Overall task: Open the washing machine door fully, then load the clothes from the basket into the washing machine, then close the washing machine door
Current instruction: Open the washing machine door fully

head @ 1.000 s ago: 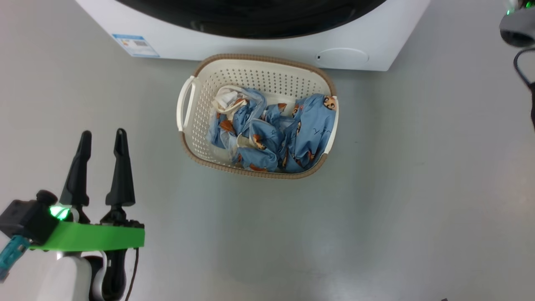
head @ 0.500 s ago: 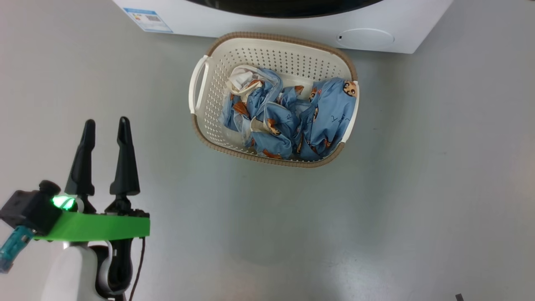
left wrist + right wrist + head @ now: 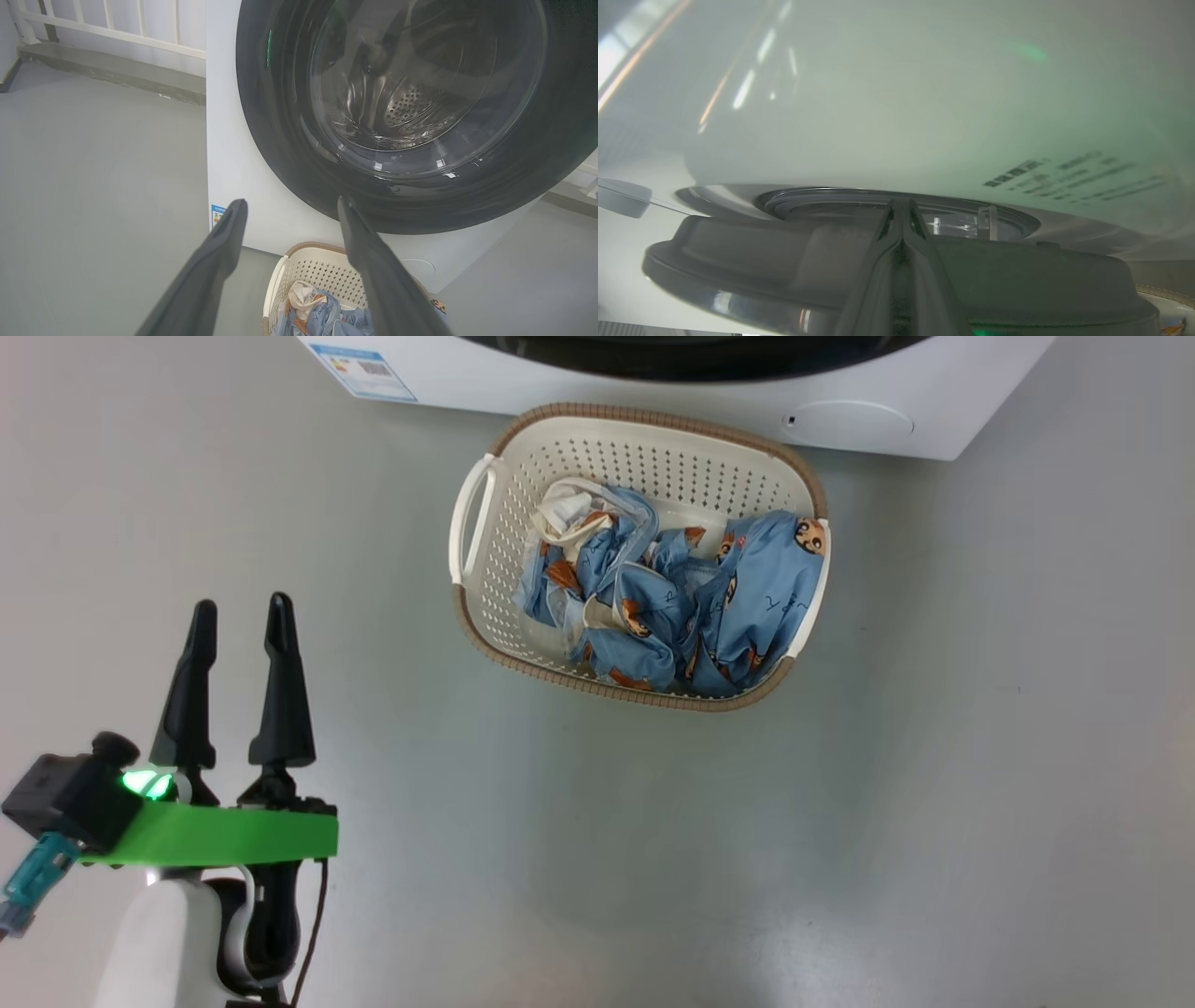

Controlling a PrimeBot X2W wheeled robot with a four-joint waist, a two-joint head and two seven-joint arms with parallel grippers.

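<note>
On grey floor, basket just beside washing machine — left pincer spread, empty, right pincer closed, white railing beyond

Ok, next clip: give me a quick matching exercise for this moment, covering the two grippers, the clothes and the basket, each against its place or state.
Things:
1. left gripper
2. right gripper
3. clothes
4. basket

Places or states:
A. heaped inside the basket
B. fingers pressed together
C. standing on the floor just in front of the washing machine
D. fingers apart, nothing between them, above bare floor

Pairs: 1-D, 2-B, 3-A, 4-C
</note>
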